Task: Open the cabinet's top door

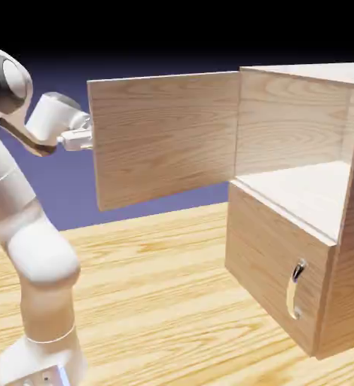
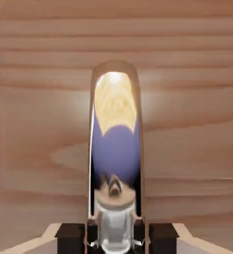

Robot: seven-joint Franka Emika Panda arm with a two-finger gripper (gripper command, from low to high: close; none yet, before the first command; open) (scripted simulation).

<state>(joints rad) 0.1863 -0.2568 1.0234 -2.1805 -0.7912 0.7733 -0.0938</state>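
Hand view: claw (image 2: 116, 237) closed on the smooth, likely slippery handle (image 2: 116, 134) of the top door (image 2: 198, 114), the rigid panel's best hold.

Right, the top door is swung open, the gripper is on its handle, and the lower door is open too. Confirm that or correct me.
The lower door is shut, as the exterior view shows. The rest holds: top door open, gripper on its handle.

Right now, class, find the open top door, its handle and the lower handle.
Top door (image 1: 165, 136): exterior view, broad face.
Handle (image 2: 115, 67): hand view, curved end.
Lower handle (image 1: 292, 292): exterior view, lower right.
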